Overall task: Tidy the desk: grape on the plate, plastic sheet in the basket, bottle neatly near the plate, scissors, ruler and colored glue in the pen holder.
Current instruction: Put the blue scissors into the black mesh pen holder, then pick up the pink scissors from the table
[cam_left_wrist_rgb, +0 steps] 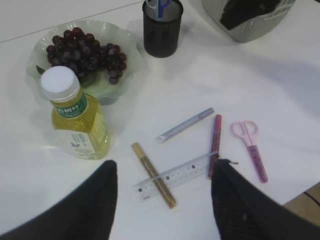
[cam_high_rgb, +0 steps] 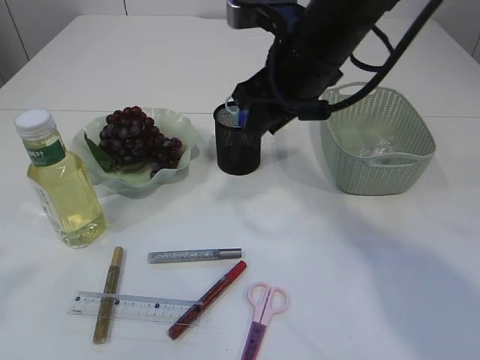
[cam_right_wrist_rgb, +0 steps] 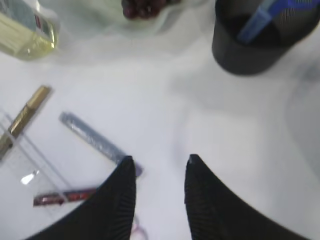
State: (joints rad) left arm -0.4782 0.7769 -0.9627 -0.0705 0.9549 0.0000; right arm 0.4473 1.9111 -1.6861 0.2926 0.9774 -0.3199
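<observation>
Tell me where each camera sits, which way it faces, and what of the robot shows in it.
Exterior view: raised at the table's near edge, slanting down across it; a black arm reaches over the pen holder.
Left wrist view: above the near side, looking down at bottle, ruler and scissors; open left gripper fingers frame the bottom.
Right wrist view: looking down at the silver glue pen; open right gripper below.
All three share the pen holder.

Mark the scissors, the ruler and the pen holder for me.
scissors (cam_high_rgb: 265, 299): exterior view, on the pink handle loops.
ruler (cam_left_wrist_rgb: 177, 174): left wrist view, mid-length of the clear strip.
pen holder (cam_high_rgb: 238, 147): exterior view, on the black mesh wall.
</observation>
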